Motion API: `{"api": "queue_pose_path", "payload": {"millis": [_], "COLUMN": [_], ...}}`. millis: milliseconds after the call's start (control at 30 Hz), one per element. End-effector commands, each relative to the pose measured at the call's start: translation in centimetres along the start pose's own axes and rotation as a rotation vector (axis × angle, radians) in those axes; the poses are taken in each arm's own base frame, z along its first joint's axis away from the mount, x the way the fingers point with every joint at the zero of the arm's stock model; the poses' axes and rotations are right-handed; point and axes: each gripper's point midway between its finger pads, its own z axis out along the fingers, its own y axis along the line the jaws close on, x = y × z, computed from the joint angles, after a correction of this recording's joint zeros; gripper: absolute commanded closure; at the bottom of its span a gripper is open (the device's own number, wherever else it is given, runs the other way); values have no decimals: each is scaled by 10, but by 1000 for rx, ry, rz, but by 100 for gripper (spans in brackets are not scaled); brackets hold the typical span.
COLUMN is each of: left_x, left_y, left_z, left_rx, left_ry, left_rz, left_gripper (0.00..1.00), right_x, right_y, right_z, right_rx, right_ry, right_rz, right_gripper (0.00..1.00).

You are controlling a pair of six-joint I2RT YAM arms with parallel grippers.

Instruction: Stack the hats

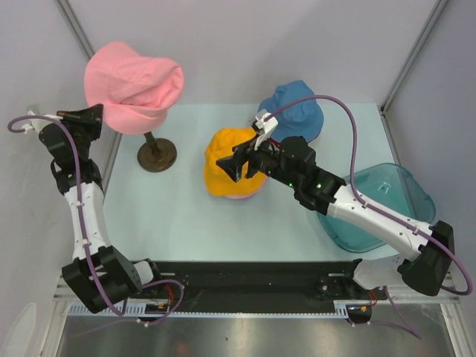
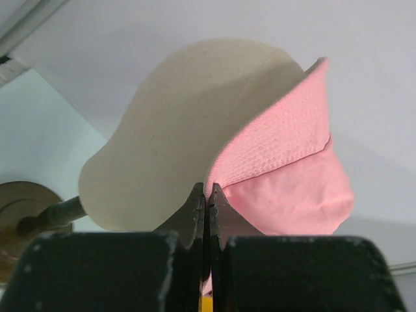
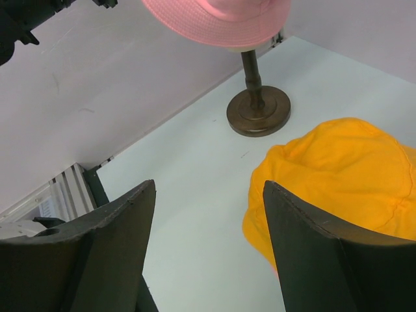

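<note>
A pink hat [image 1: 134,85] sits half pulled off the beige mannequin head [image 2: 188,123] at the back left. My left gripper [image 1: 95,119] is shut on its brim; in the left wrist view the tips [image 2: 207,190] pinch the edge of the pink fabric [image 2: 286,175]. An orange hat [image 1: 232,160] lies mid-table with a pinkish edge [image 1: 242,197] showing under it. A blue hat [image 1: 294,111] lies behind it to the right. My right gripper [image 1: 230,165] is open and empty over the orange hat's left side [image 3: 344,175], with its jaws [image 3: 209,188] wide apart. No lilac or red hat shows.
The mannequin's stand has a round brown base [image 1: 157,155] on the table left of the orange hat, also in the right wrist view [image 3: 259,112]. A translucent teal tray [image 1: 405,195] sits at the right edge, partly under the right arm. White walls enclose the table.
</note>
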Motion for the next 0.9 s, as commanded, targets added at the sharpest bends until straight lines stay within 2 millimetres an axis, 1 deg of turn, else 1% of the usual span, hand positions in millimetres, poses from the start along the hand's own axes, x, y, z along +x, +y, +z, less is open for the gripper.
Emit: {"api": "queue_pose_path", "payload": {"millis": [0, 33, 100, 167, 200, 233, 267, 300, 333, 367, 400, 433, 467, 500, 533, 567, 600, 633, 700, 867], "left_x": [-32, -35, -37, -39, -40, -44, -45, -51, -55, -60, -69, -73, -78, -85, -91, -95, -101, -103, -107, -119], "left_y": [-41, -50, -58, -64, -69, -75, -77, -84, -86, -87, -93, -96, -100, -108, -104, -105, -110, -105, -102, -89], "left_z": [-12, -15, -17, -21, -23, -24, -24, -24, -24, -23, -24, -24, -25, -26, -24, -23, -21, -18, -12, -8], "left_rx": [189, 211, 229, 246, 258, 276, 281, 292, 291, 287, 289, 290, 293, 301, 269, 259, 259, 225, 184, 107], "left_ry": [-120, -123, -120, -124, -128, -138, -138, -156, -171, -183, -218, -236, -252, -273, -296, -307, -319, -323, -320, -374], "left_rz": [-97, -81, -43, -52, -52, -65, -72, -74, -72, -70, -70, -69, -71, -67, -79, -82, -83, -92, -116, -170], "left_gripper": [100, 100, 100, 100, 100, 100, 100, 100, 100, 100, 100, 100, 100, 100, 99, 100, 100, 100, 100, 100], "right_x": [-10, -8, -9, -9, -12, -23, -23, -26, -27, -34, -34, -37, -35, -38, -39, -39, -39, -37, -34, -23], "right_y": [3, 3, 0, 0, -3, 1, 1, 1, 1, 3, 2, 2, 1, 2, 4, 6, 9, 12, 16, 19], "right_z": [-13, -15, -15, -10, -7, -6, 1, 4, 8, 15, 21, 25, 35, 40, 43, 50, 53, 55, 59, 58], "right_rx": [21, 23, 35, 32, 35, 21, 12, 9, 6, -4, -7, -14, -20, -29, -45, -57, -71, -89, -105, -122], "right_ry": [-32, -30, -36, -37, -39, -56, -47, -49, -49, -57, -56, -58, -50, -55, -56, -56, -57, -50, -44, -12], "right_rz": [0, 2, 3, -3, -8, -11, -17, -22, -20, -21, -22, -19, -19, -20, -19, -17, -12, -8, -2, 12], "right_gripper": [28, 28, 28, 28, 28, 28, 28, 28, 28, 28, 28, 28, 28, 28, 28, 28, 28, 28, 28, 28]}}
